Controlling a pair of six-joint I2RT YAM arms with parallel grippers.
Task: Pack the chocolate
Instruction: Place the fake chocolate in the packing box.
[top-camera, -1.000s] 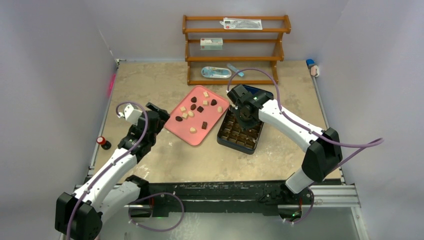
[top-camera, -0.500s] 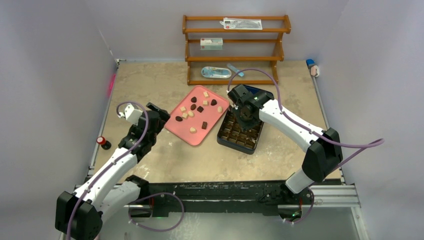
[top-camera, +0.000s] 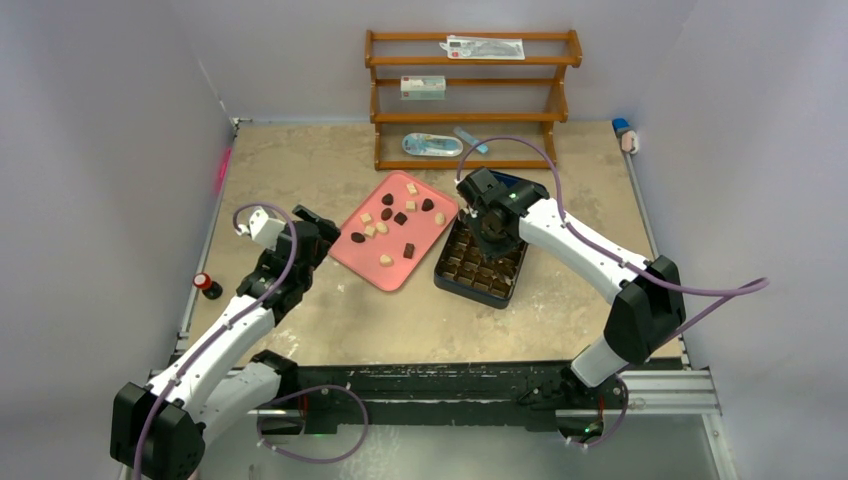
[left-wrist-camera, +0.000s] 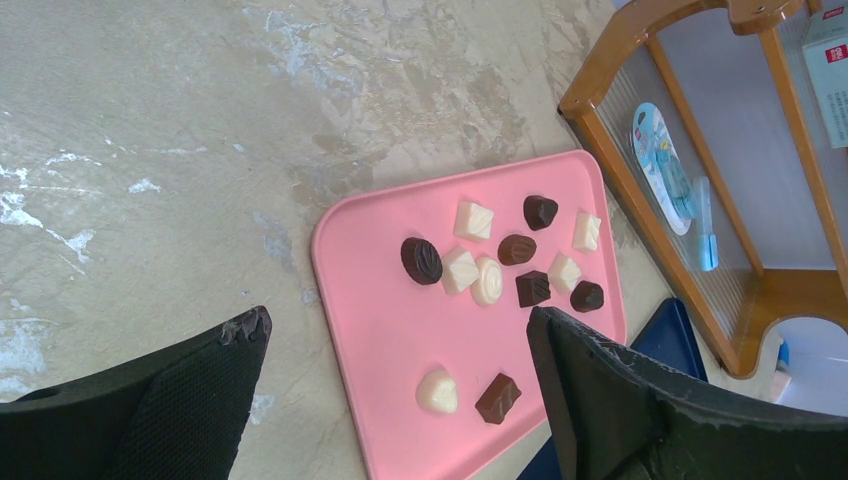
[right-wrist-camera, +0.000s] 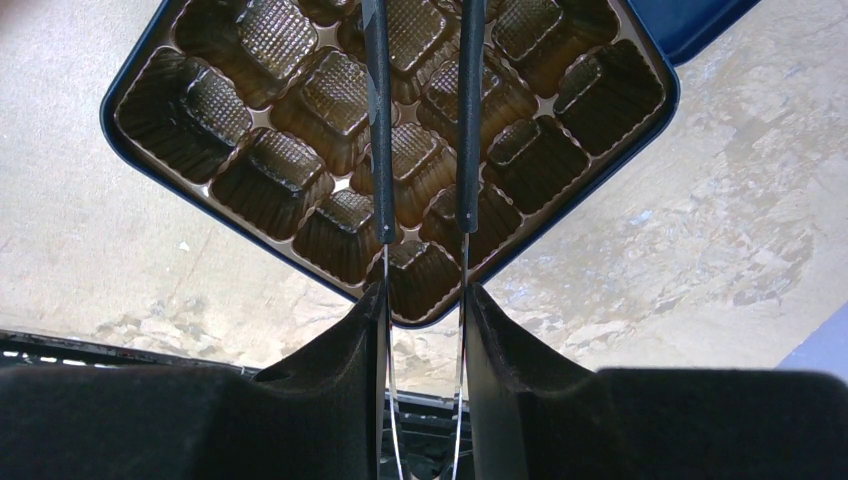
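Several small dark and cream chocolate pieces (top-camera: 385, 213) lie on a pink tray (top-camera: 368, 256); the left wrist view shows them scattered (left-wrist-camera: 421, 260) over that tray (left-wrist-camera: 375, 330). My left gripper (top-camera: 318, 232) hovers open at the tray's left edge (left-wrist-camera: 398, 320), nothing between its fingers. The dark gridded box (top-camera: 480, 272) lies right of the tray, its brown cells (right-wrist-camera: 270, 170) empty where visible. My right gripper (top-camera: 490, 232) hangs over the box, shut (right-wrist-camera: 424, 292) on thin metal tongs (right-wrist-camera: 378, 150). The tong tips run out of view.
A wooden rack (top-camera: 470, 100) with packets stands at the back. The box's blue lid (top-camera: 515, 183) lies behind the box. A small red-capped bottle (top-camera: 207, 284) sits left of my left arm. A pink pen (top-camera: 222, 168) lies by the left wall.
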